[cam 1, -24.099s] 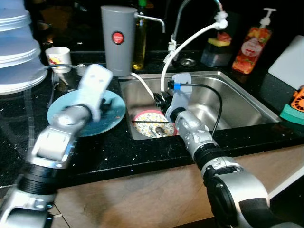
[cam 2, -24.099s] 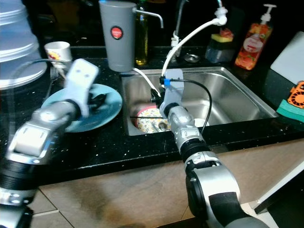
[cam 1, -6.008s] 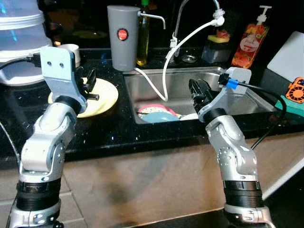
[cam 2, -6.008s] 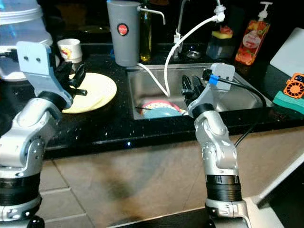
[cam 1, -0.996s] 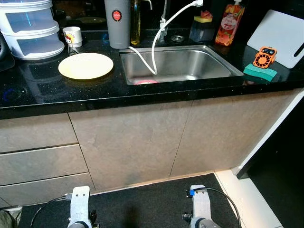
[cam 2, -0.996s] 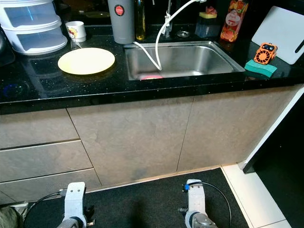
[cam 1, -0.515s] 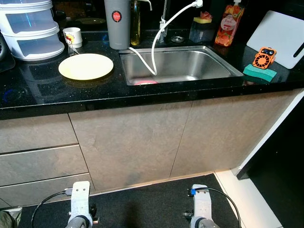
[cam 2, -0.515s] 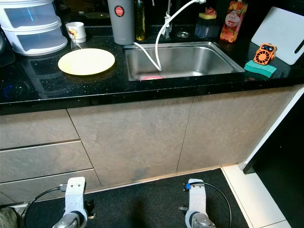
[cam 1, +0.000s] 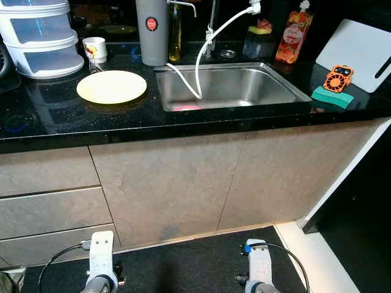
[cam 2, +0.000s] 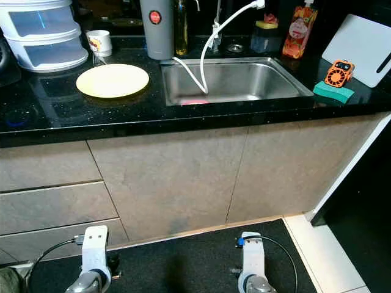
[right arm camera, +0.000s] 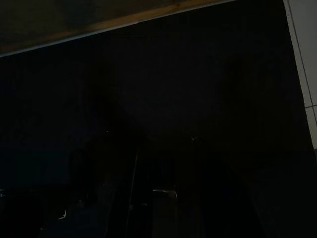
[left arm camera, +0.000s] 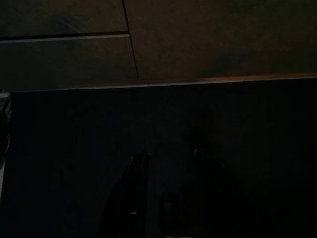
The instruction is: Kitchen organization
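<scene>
Both arms hang idle low before the cabinet fronts, over a dark floor mat. Seen from the left wrist, the left gripper points down at that mat with its two black fingers a little apart and nothing between them. At the right gripper the picture is too dark; whether its fingers are spread or closed cannot be told. Higher up runs the black countertop. On it lies a pale yellow plate, flat and bare, just left of the steel sink. Something pink lies in the sink at its near left corner, and a white hose curves down into the basin. Behind the plate stand a small cup and a stack of clear containers, with a grey canister beside the sink's back left corner. To the sink's right sit a green sponge, an orange gadget and a white cutting board leaning upright; a soap bottle stands at the back.
</scene>
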Motion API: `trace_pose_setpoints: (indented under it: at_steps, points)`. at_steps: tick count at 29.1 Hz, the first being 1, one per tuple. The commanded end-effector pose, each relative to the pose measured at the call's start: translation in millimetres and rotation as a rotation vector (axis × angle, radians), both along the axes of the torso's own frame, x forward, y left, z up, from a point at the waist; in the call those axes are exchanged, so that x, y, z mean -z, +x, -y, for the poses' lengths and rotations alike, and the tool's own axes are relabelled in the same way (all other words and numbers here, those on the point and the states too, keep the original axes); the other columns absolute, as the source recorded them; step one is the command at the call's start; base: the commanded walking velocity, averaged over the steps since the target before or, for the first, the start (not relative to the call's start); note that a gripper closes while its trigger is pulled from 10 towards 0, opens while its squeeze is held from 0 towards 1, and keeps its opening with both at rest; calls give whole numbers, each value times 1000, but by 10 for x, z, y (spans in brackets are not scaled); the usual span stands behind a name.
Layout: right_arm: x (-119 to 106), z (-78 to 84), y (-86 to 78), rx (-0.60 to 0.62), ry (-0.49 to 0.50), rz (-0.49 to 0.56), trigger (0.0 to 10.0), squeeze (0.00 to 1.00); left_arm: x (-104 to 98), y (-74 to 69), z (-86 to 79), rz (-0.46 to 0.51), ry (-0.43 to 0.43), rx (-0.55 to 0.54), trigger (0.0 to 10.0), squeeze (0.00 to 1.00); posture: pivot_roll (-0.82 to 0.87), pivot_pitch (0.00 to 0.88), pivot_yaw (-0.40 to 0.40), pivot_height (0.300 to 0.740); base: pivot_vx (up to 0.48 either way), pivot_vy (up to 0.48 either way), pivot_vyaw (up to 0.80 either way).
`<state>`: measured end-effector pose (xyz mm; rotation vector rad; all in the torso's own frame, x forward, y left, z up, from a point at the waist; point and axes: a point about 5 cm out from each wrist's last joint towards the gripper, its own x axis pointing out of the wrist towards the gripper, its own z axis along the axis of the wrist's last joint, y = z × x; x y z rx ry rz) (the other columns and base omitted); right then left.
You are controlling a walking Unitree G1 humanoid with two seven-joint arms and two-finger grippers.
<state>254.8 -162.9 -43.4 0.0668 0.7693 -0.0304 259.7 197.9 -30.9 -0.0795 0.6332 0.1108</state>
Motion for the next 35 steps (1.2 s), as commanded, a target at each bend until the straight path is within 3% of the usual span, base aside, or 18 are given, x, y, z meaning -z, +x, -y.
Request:
trace_pose_setpoints:
  at_steps: [1,20,35]
  points:
    - [40,9,-50,9,0,-26,10000,0,14,-24,-41,-6,6,-15,10000,0,30,79,-27,740,0,0,0]
    - [143,-22,-201,6,24,-57,10000,0,138,-192,-44,-54,-1,-33,10000,0,29,73,-17,740,0,0,0]
    - [117,74,-169,35,-5,-52,10000,0,65,-106,-96,-30,44,-8,10000,0,-10,87,10,740,0,0,0]
